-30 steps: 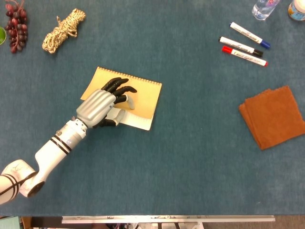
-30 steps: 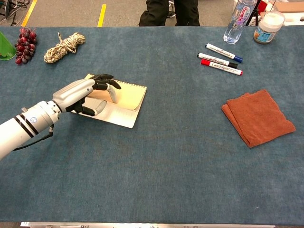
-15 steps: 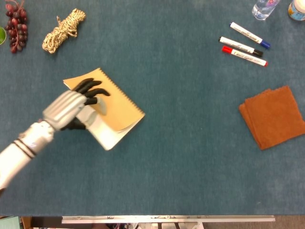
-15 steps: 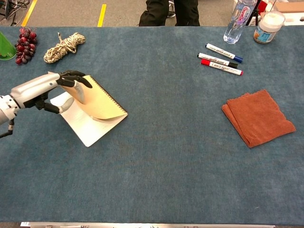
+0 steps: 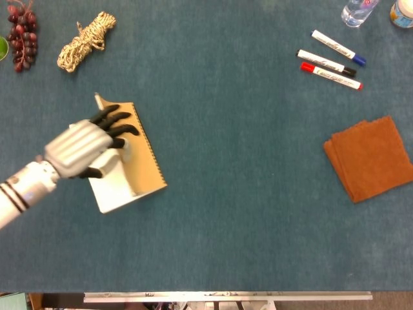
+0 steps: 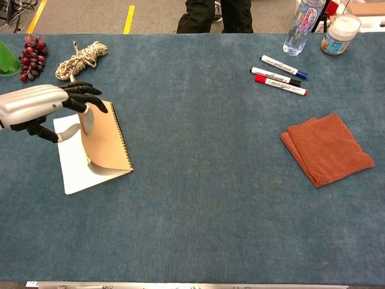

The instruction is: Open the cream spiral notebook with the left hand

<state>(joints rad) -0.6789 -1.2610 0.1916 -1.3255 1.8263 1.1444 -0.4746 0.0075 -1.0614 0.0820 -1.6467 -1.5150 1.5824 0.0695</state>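
The cream spiral notebook [image 5: 143,165] [image 6: 107,141] lies at the left of the blue table, its spiral edge toward the right. Its tan cover is lifted and curled upward, and a white page [image 6: 75,165] shows beneath it. My left hand [image 5: 82,147] [image 6: 42,105] holds the raised edge of the cover, thumb under it and black fingers [image 5: 113,119] over the top. The cover is only partly raised in the chest view. My right hand is in neither view.
A coil of rope [image 5: 85,40] and a bunch of grapes [image 5: 22,33] lie at the far left. Three markers [image 5: 329,61] lie at the far right near a bottle [image 6: 302,24] and a jar [image 6: 337,33]. An orange cloth [image 5: 371,157] lies at the right.
My left hand has drawn back to the left with the cover, lifting it higher. The notebook has slid left and turned clockwise, and more of the white page now shows.
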